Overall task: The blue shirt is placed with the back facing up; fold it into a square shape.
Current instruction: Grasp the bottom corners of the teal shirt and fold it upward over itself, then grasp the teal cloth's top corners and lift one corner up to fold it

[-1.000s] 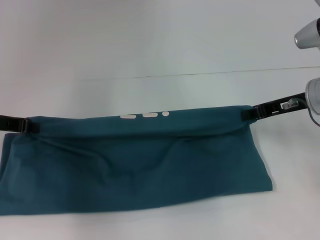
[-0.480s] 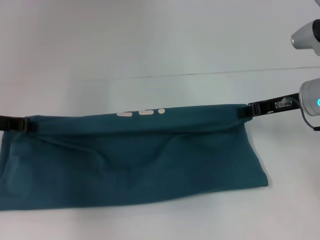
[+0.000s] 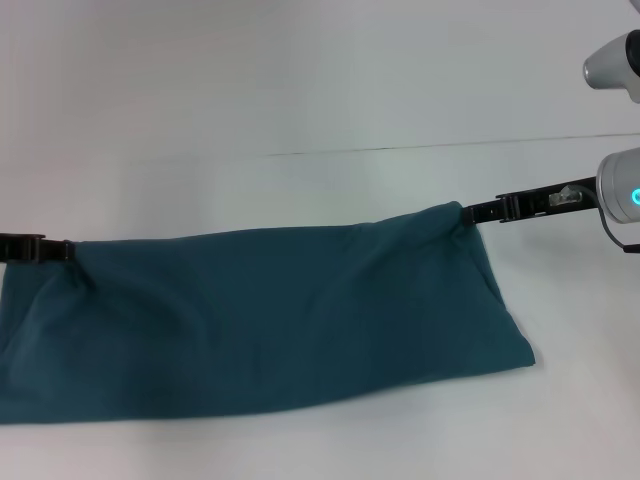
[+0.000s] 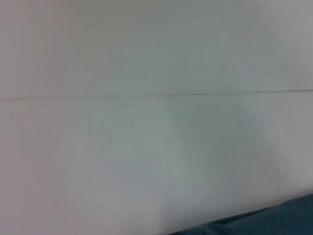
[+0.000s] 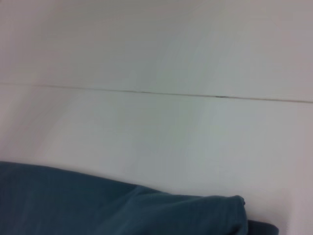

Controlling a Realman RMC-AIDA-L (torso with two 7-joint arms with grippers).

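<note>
We had the blue shirt [image 3: 270, 325] lying as a long band across the white table [image 3: 300, 90], left gripper [image 3: 68, 251] and right gripper [image 3: 468, 214] each letting go of a far corner. Best bet, we figured: open both grippers and leave the corners lying on the table.

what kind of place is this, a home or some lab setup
Probably a lab or test bench, not a home: a bare white table, one blue shirt on it, being released by the left gripper and right gripper.

shirt [image 3: 270, 320] lies across table [image 3: 300, 90]; left hand [image 3: 68, 250] at its left corner, right hand [image 3: 468, 213] at right.
</note>
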